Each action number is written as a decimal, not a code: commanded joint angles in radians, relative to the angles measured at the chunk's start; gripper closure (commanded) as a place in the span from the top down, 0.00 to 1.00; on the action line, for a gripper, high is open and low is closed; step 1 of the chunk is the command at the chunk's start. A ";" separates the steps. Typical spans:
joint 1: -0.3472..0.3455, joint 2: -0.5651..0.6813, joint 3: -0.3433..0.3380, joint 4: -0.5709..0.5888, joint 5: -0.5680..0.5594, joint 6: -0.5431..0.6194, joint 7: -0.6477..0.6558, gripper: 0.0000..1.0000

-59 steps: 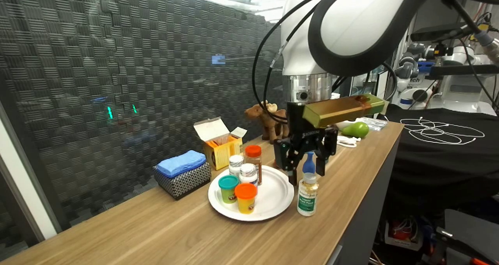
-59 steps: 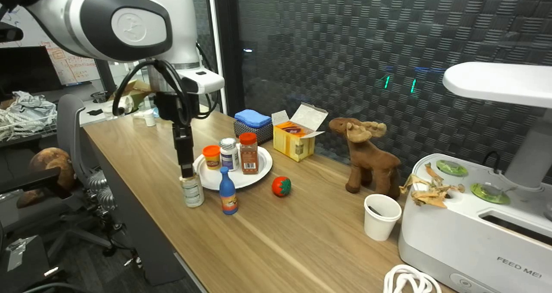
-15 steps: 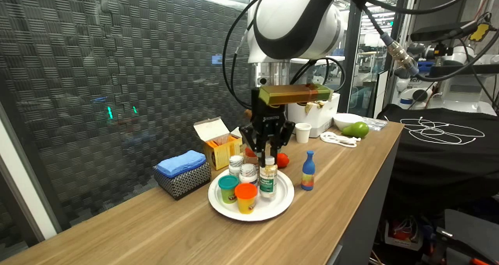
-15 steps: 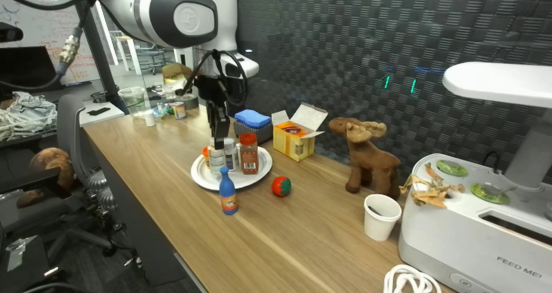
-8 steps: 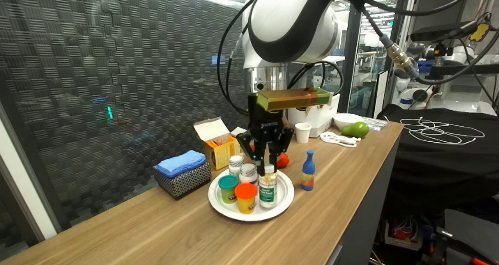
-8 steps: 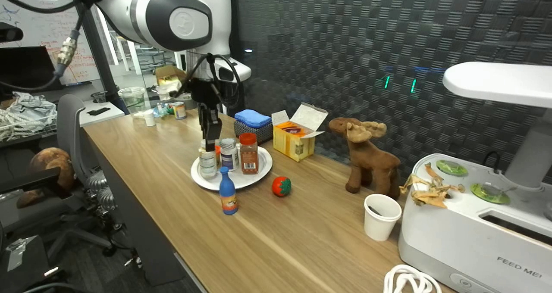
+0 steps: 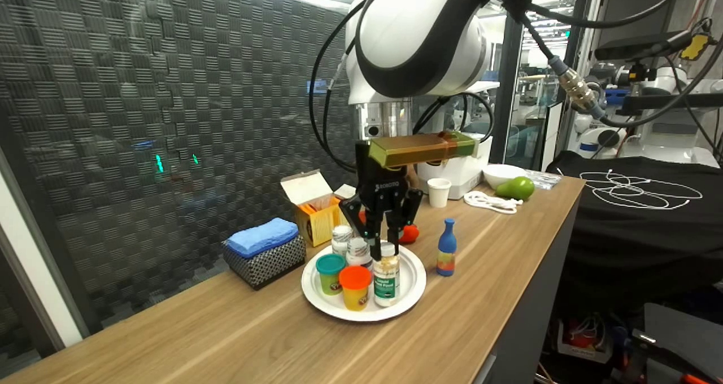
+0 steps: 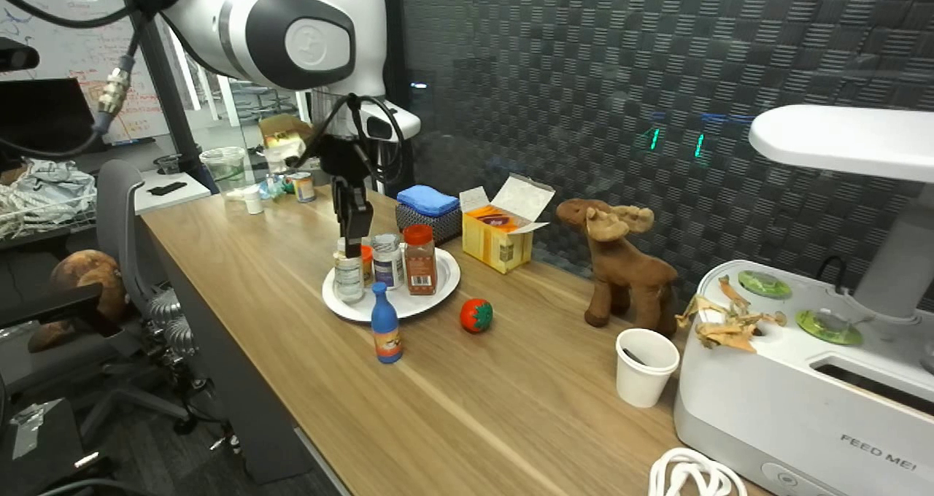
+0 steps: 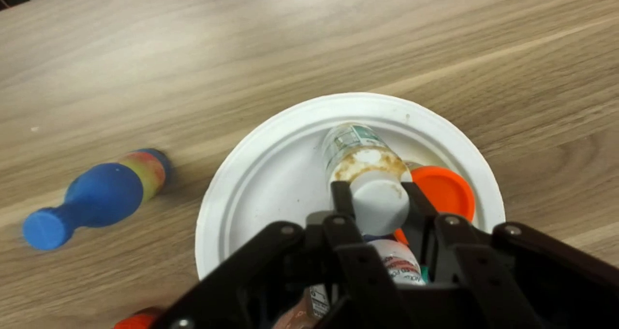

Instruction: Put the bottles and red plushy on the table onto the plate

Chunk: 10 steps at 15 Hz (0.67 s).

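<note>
Currently, gripper (image 7: 385, 249): in an exterior view, narrow, its jaws closed on the top of the green-labelled bottle (image 7: 386, 282).
Bottle's place: looking upright on, or barely above, the plate (image 7: 417, 287); which of the two, I cannot tell.
Orange-lidded tub (image 7: 355, 289): just beside the bottle, so any sideways drift at release would probably knock it.
Bottle's front: pale body, green label, lettering that seems to say liquid plant food.

Blue bottle (image 8: 385, 327): in an exterior view, standing on the table (image 8: 540, 401) near the plate; slim-necked and upright, it would likely topple if the arm (image 8: 300, 40) swung low past it.
Red plushy (image 8: 476, 315): also on the table, near the plate; being round, it may roll if pinched off centre. Both, I judge, are yet to be loaded.
Red-capped bottle (image 8: 421, 262): with the white jar (image 8: 387, 264) beside it, takes up a good share of the plate, so further arrivals risk jostling for want of room.
Bottle's back: whitish, its print too fine to read, its top behind the gripper.

White cap (image 9: 379, 207): in the wrist view, pinched between the fingertips (image 9: 344, 201); with so high a hold, an uneven set-down could leave the bottle rocking once let go.
Orange lid (image 9: 444, 193): close past one fingertip, so spreading the jaws low might brush it.
Bottle's shoulder: pale with brownish blotches, perhaps dried residue; the label shows foreshortened, green and white.
</note>
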 commanded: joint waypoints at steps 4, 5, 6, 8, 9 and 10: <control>0.033 0.003 -0.010 -0.007 -0.055 0.102 0.015 0.13; 0.037 0.007 -0.013 -0.007 -0.073 0.113 0.017 0.13; 0.040 0.009 -0.016 -0.007 -0.089 0.121 0.018 0.13; 0.041 0.014 -0.016 -0.006 -0.111 0.121 0.009 0.13; 0.041 0.014 -0.015 -0.005 -0.117 0.113 0.004 0.14; 0.039 0.014 -0.010 -0.004 -0.114 0.100 -0.008 0.15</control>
